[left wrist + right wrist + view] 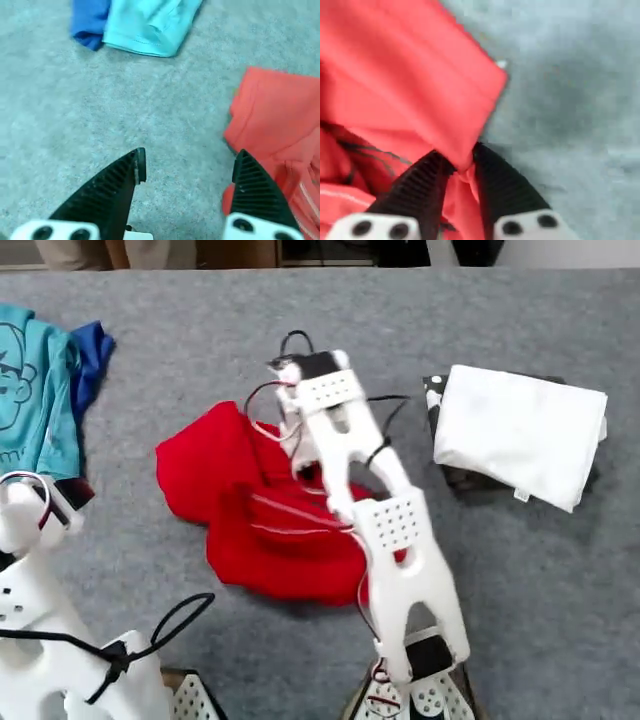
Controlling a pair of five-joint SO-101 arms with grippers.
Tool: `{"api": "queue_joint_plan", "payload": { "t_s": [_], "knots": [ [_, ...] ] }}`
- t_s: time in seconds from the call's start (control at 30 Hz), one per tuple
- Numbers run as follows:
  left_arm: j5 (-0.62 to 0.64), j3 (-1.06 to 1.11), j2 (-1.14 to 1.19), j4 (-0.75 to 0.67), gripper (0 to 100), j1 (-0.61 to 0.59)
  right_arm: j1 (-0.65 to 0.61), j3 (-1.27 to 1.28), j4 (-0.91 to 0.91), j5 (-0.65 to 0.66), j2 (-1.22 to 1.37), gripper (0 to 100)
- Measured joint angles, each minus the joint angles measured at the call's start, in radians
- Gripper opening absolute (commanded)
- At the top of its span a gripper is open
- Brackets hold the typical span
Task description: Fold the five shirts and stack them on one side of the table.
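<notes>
A crumpled red shirt (250, 505) lies mid-table. My right arm stretches over it, and in the right wrist view my right gripper (462, 152) is shut on a folded corner of the red shirt (410, 85). At the table's left edge, my left gripper (190, 165) is open above bare grey cloth, with the red shirt (280, 120) off to one side of it. A teal shirt (30, 390) and a blue shirt (92, 355) lie bunched at the far left. A folded white shirt (520, 430) rests on a dark shirt (437, 400) at the right.
The grey table cover (180, 300) is open along the back and at the front right. Cables loop from both arm bases near the front edge. The left arm's white body (30, 640) stands at the front left corner.
</notes>
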Motion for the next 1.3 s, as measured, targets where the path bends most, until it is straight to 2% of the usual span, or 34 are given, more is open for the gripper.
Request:
{"api": "queue_joint_plan", "payload": {
  "t_s": [0.13, 0.23, 0.33, 0.5, 0.73, 1.03, 1.3],
  "knots": [
    [0.005, 0.002, 0.002, 0.000, 29, 0.170, 0.130, 0.173, 0.000, 0.029, -0.149, 0.3],
    [0.083, 0.006, 0.002, -0.018, 29, 0.345, 0.252, 0.296, 0.000, 0.078, -0.278, 0.3],
    [0.178, 0.038, 0.034, -0.095, 29, 0.525, 0.365, 0.400, -0.021, 0.149, -0.388, 0.3],
    [0.302, 0.068, 0.175, -0.269, 29, 0.736, 0.387, 0.632, -0.203, 0.193, -0.451, 0.3],
    [0.341, -0.005, 0.506, -0.342, 29, 0.839, 0.362, 0.959, -0.568, 0.176, -0.516, 0.3],
    [0.482, -0.318, 0.893, -0.226, 27, 0.864, 0.362, 1.031, -0.643, 0.176, -0.565, 0.3],
    [0.598, -0.669, 1.131, 0.014, 23, 0.865, 0.361, 1.034, -0.647, 0.176, -0.565, 0.3]
  ]
}}
